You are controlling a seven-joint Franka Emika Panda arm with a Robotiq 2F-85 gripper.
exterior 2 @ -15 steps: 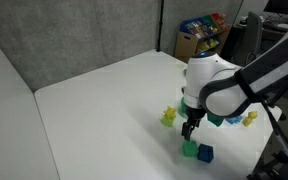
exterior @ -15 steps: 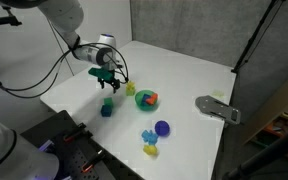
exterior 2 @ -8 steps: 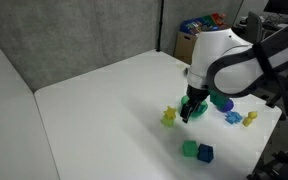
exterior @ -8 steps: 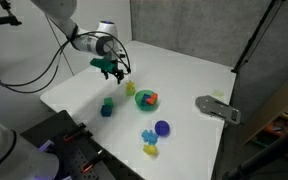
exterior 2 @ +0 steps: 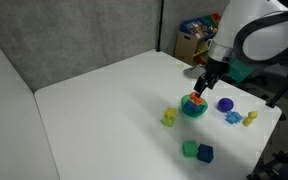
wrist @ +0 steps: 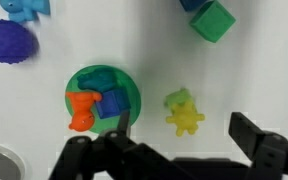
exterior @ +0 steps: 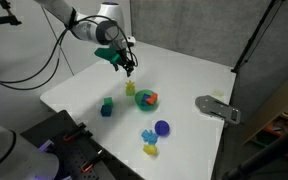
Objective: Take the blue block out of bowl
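Note:
The green bowl (wrist: 124, 82) shows in the wrist view and in both exterior views (exterior: 147, 100) (exterior 2: 194, 107). In the wrist view a blue block (wrist: 111, 104) lies in it, touching an orange piece (wrist: 81, 109). My gripper (wrist: 187, 135) is open and empty. It hangs above the table just beside the bowl, over a yellow star-shaped toy (wrist: 184, 113). In both exterior views the gripper (exterior: 125, 63) (exterior 2: 207, 80) is well above the table, close to the bowl.
A light green cube (exterior: 108, 102) (exterior 2: 189, 149) (wrist: 214, 20) and a dark blue cube (exterior: 105, 111) (exterior 2: 205, 153) stand together away from the bowl. A purple round object (exterior: 161, 127) (wrist: 9, 42), a yellow toy and a light blue toy (exterior: 149, 141) lie beyond it. A grey device (exterior: 217, 108) sits at the table edge.
My gripper has risen from just above the green and dark blue cubes and moved across the table to a spot beside the bowl. The objects have not moved.

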